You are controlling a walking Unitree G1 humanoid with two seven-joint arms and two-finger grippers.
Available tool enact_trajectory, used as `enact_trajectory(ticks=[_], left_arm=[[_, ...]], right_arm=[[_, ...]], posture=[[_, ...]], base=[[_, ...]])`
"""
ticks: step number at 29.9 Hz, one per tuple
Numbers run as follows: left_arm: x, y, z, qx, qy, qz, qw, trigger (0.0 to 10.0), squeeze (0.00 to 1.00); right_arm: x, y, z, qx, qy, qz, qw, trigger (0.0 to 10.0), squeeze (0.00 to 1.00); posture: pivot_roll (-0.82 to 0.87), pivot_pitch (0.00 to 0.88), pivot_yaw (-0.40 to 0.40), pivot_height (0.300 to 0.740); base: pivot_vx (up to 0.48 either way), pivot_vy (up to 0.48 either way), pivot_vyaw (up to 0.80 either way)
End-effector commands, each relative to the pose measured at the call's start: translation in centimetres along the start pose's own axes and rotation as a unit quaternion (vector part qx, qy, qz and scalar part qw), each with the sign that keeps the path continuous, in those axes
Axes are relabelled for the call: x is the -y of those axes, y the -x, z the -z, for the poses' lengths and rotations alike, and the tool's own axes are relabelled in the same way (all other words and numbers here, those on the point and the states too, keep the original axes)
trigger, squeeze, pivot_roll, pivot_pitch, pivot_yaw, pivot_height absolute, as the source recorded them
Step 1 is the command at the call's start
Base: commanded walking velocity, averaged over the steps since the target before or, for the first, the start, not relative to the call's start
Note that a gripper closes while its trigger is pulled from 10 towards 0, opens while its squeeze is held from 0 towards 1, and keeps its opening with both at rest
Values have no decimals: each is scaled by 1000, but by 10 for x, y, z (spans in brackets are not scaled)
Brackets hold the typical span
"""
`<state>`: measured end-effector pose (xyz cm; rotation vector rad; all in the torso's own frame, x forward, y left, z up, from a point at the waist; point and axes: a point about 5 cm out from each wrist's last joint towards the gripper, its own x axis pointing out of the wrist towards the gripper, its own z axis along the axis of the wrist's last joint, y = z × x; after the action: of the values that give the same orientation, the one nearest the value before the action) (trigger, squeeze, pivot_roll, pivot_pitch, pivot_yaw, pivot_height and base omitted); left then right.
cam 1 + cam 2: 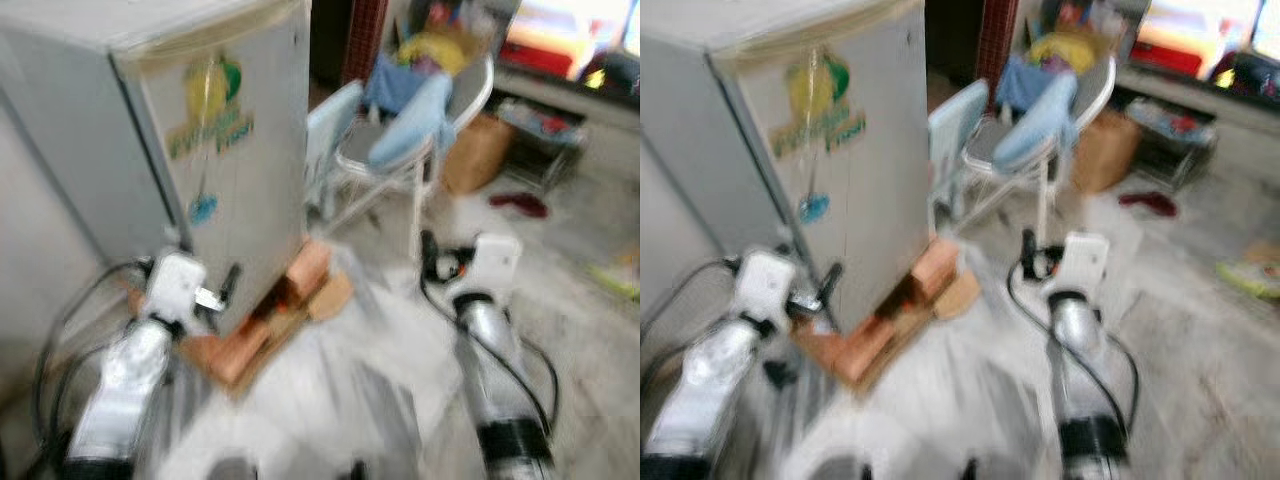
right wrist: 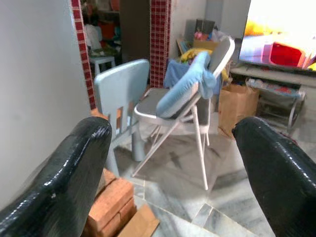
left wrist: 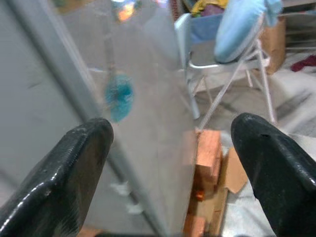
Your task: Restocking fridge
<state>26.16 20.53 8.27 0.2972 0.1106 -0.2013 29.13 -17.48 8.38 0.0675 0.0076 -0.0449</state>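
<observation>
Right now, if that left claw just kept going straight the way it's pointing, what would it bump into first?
Most likely the fridge. The left gripper, fingers open, points at the closed door's front corner, near the blue sticker. Depth is blurry, so it might graze past towards the bricks beneath.

Two silver, cylindrical forearms are being shown, the left arm (image 1: 125, 385) and the right arm (image 1: 495, 365), each being banded in black near the lower end. A white box-shaped housing (image 1: 497, 258) is being carried at each wrist. Black cables (image 1: 530, 385) are being looped along both arms. Thick, rounded, glossy black fingers (image 3: 66, 180) are being shown on each gripper.
</observation>
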Motion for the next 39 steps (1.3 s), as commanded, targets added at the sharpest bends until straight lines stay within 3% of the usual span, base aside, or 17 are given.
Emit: enact_trajectory(ticks=[1, 8, 25, 33, 39], left_arm=[[-2, -5, -4, 11, 13, -7, 1000, 10000, 0], [-8, -10, -3, 9, 17, -19, 1000, 10000, 0], [-4, -3, 8, 1, 20, -43, 999, 10000, 0], [3, -1, 9, 7, 30, -30, 999, 10000, 0], [5, -5, 6, 16, 32, -25, 999, 10000, 0]], right_arm=[[2, -4, -9, 17, 8, 2, 1000, 10000, 0], [4, -1, -11, 22, 6, 10, 1000, 10000, 0], [2, 2, -10, 11, 3, 11, 1000, 10000, 0], [2, 4, -13, 12, 8, 9, 1000, 10000, 0], [0, 4, -15, 14, 12, 6, 1000, 10000, 0]], posture=[[41, 0, -54, 740], [38, 0, -51, 740], [31, 0, -62, 740], [27, 0, -72, 740], [25, 0, -76, 740]], base=[[0, 0, 0], [0, 0, 0], [0, 429, -173], [369, 296, 0], [420, 207, -684]])
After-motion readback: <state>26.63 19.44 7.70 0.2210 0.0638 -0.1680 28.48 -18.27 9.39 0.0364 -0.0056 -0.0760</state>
